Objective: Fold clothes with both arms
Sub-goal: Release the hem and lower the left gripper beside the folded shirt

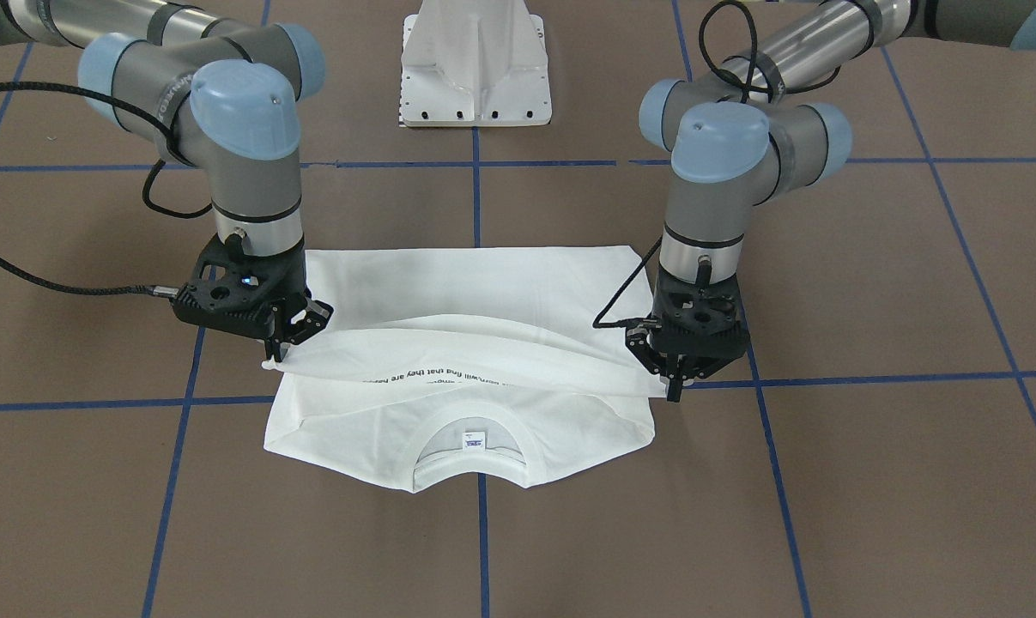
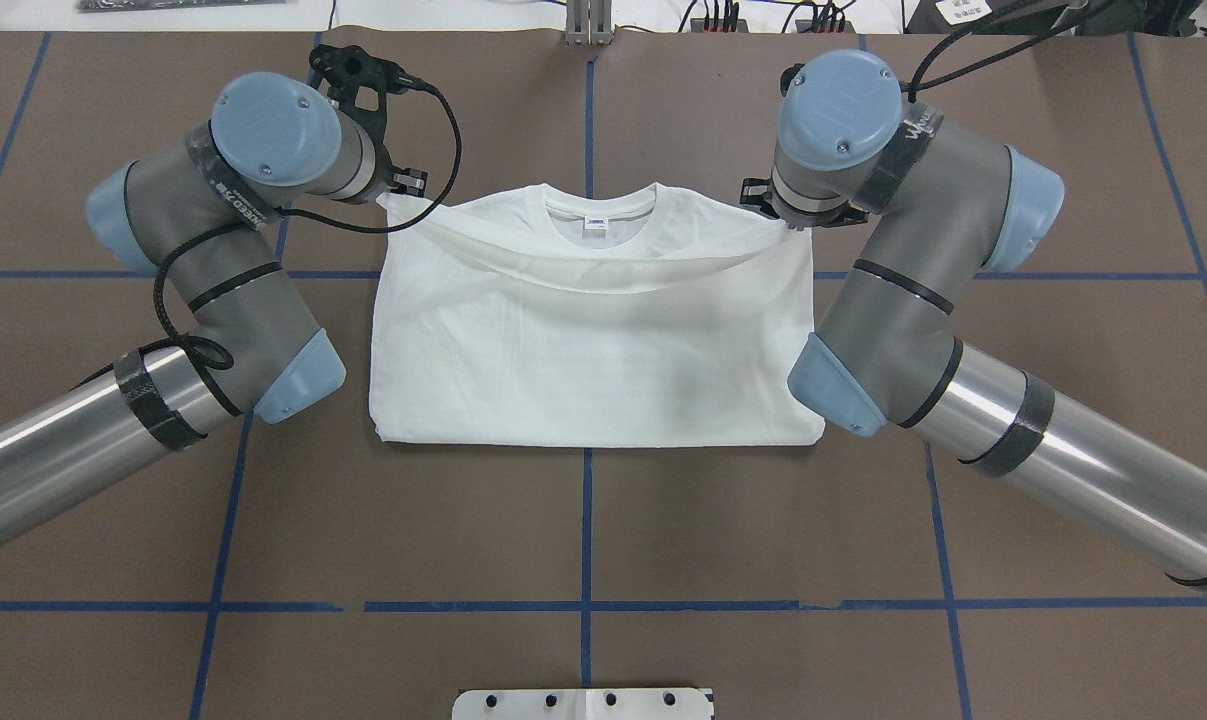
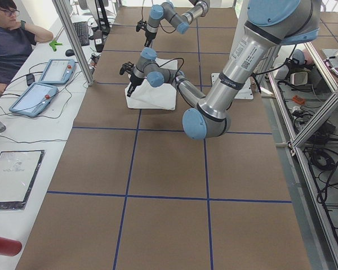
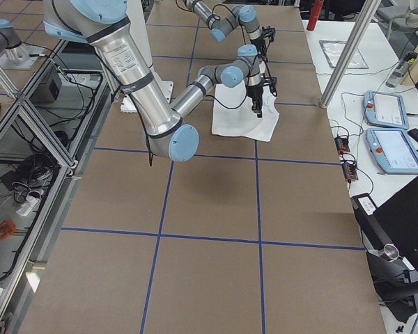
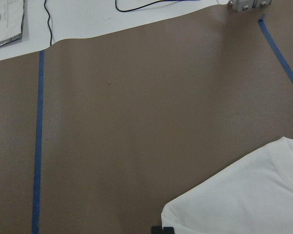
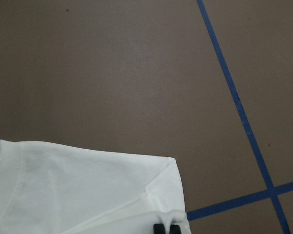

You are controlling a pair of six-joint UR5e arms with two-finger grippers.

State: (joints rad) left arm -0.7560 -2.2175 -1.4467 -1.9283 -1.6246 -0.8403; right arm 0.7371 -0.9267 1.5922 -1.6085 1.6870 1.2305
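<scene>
The white T-shirt lies on the brown table, collar and neck label toward the operators' side. Its near layer is folded over and lifted, so a line of black text shows under the raised edge. My left gripper is shut on one corner of that raised edge, and my right gripper is shut on the other. In the overhead view the shirt spans between the left gripper and the right gripper. The wrist views show the shirt's corners.
The white pedestal base stands behind the shirt on the robot's side. Blue tape lines grid the table. An operator sits at a side bench with tablets beyond the table's far edge.
</scene>
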